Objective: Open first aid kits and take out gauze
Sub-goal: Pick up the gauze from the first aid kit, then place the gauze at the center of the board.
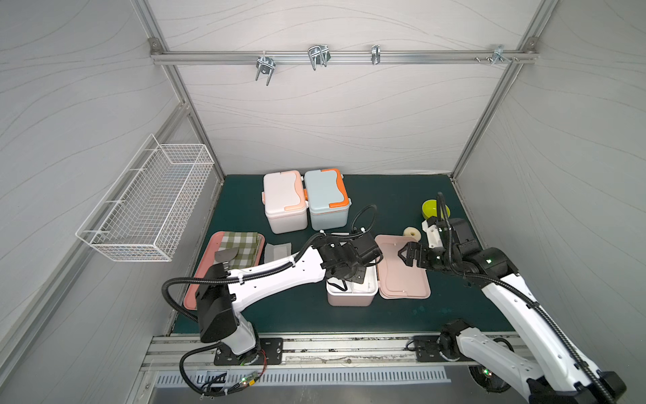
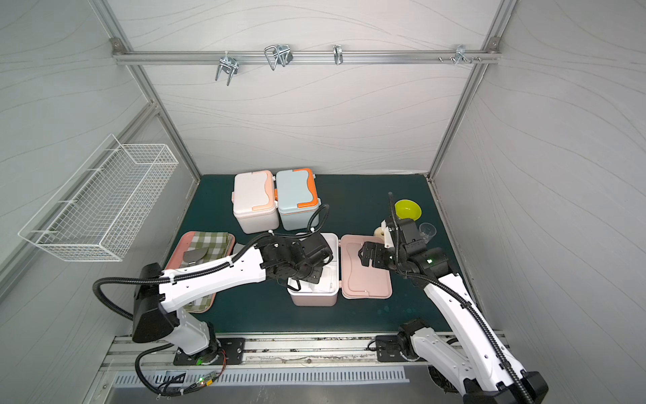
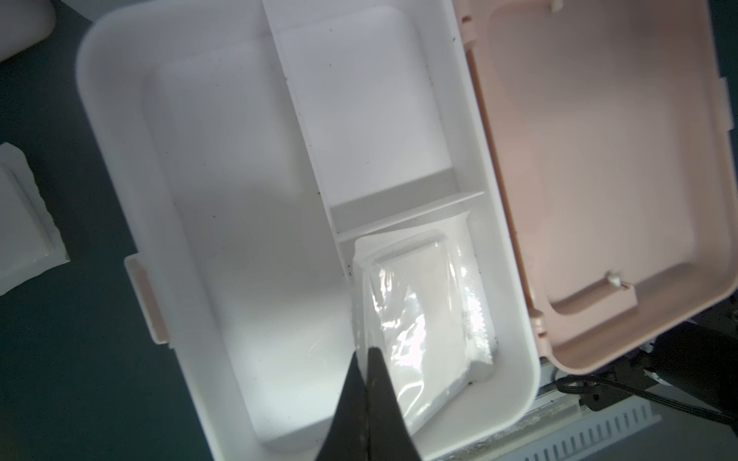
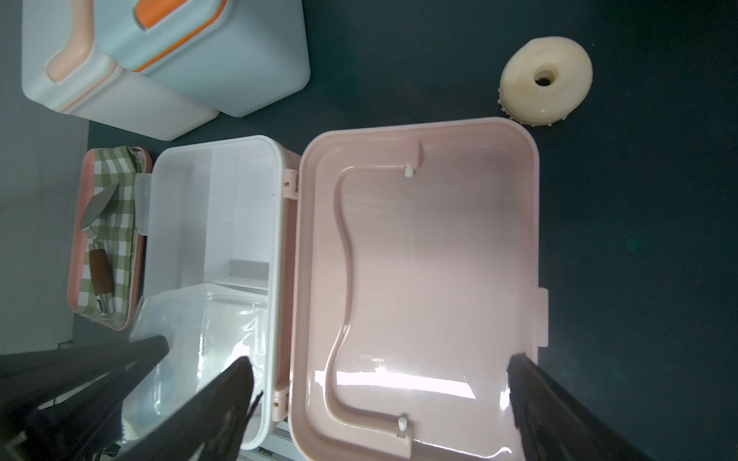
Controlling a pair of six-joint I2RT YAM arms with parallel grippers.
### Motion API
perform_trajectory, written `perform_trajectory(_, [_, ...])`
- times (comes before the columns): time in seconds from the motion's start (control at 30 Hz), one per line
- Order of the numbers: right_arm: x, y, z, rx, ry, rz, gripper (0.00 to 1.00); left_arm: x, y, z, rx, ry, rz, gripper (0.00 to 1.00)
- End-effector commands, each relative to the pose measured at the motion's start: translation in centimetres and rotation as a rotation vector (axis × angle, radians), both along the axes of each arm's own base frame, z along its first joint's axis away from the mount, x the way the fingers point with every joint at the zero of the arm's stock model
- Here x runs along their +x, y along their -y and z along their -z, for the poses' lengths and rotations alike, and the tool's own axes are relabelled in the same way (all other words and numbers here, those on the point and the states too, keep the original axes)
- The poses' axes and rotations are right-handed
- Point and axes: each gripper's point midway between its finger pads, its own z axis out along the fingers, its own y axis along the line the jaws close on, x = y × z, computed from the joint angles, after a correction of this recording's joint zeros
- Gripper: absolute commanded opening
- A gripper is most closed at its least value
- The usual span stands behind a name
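Listing what you have at this moment, item by item.

Item: gauze pouch [image 3: 419, 319]. A flat white pad sealed in clear, crinkly film. It sits tilted in the small divided compartment on the hinge side of the pink kit [image 3: 104, 119], which stands open on the desk [image 1: 384, 314] with its lid [image 4: 439, 259] laid flat alongside. Expect it to be very light and limp. The film is probably slick, so it may slide out or fold if you jerk it.

Hold: your left pincer [image 3: 367, 351] is pressed together on the film edge of the pouch, not on the pad. That seam is the right place, thin and flat. Lift slowly and straight, clear of the divider wall.

Item: right pincer [image 4: 379, 363]. Spread wide and hovering over the lid, it grips nothing.

Item: second pouch [image 1: 278, 251]. Apparently gauze, it lies on the desk beside the open kit.

Items: white kit [image 1: 285, 196] and blue kit [image 1: 325, 192]. Both are shut and stand touching side by side at the back. Their clasps are stiff-looking plastic.
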Motion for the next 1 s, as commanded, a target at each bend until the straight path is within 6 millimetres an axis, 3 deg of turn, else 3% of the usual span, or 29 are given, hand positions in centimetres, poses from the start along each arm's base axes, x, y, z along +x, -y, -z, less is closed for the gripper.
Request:
perform_trajectory(0.0, [-0.7, -1.5, -2.5, 0.083, 0.043, -0.088, 0.99, 0.1, -1.8, -3.5, -0.072, 0.071, -0.022, 0.00])
perform_trajectory(0.17, [-1.7, -3.8, -4.6, 0.202, 0.046, -0.201, 0.99, -0.2, -6.0, -6.5, -0.169, 0.105, -0.069, 0.00])
perform_trajectory(0.33, [-2.7, -6.3, -5.9, 0.241, 0.046, -0.305, 0.99, -0.2, -11.7, -7.0, -0.196, 0.093, -0.161, 0.00])
perform_trajectory(0.5, [-2.9, -8.7, -5.5, 0.165, 0.044, -0.381, 0.99, -0.4, -17.1, -4.7, -0.182, 0.014, -0.274, 0.00])
perform_trajectory(0.63, [-2.7, -9.8, -4.5, 0.121, 0.029, -0.407, 0.99, -0.2, -20.0, -1.2, -0.143, -0.074, -0.378, 0.00])
perform_trajectory(0.83, [-2.6, -10.1, -3.5, 0.101, 0.005, -0.425, 0.99, 0.0, -22.0, 3.3, -0.012, -0.163, -0.464, 0.00])
perform_trajectory(0.97, [-2.6, -10.2, -3.0, 0.093, -0.001, -0.436, 0.99, 0.5, -23.5, 4.0, 0.097, -0.161, -0.504, 0.00])
